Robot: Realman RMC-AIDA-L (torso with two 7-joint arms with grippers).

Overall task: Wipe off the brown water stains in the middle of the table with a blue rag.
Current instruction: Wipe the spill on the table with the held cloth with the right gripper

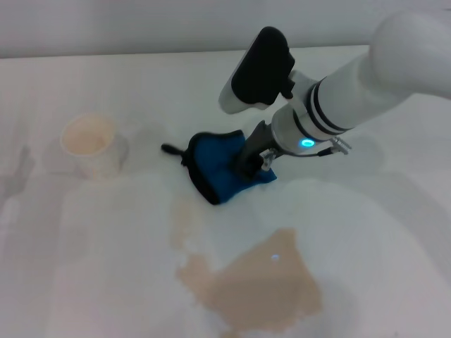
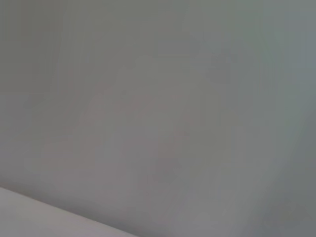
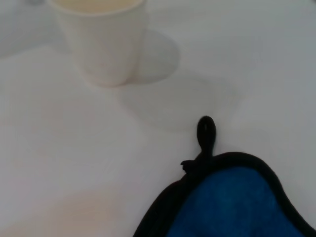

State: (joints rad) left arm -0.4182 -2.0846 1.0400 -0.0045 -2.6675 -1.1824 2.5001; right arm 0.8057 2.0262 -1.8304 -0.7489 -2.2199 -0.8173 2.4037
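Note:
The blue rag (image 1: 215,165) with its black trim lies bunched on the white table (image 1: 380,232), its black loop tab (image 1: 169,148) pointing toward the cup. My right gripper (image 1: 248,167) comes down from the right onto the rag's right half and is shut on it. The brown water stains (image 1: 257,285) spread as a tan puddle nearer to me than the rag, with a faint streak (image 1: 184,220) running up toward it. The right wrist view shows the rag (image 3: 237,202) close up with its tab (image 3: 205,131). The left gripper is out of view; its wrist view shows only a blank grey surface.
A cream paper cup (image 1: 90,144) stands upright to the left of the rag, also seen in the right wrist view as the cup (image 3: 101,37) beyond the tab. The table's far edge (image 1: 141,55) runs along the back.

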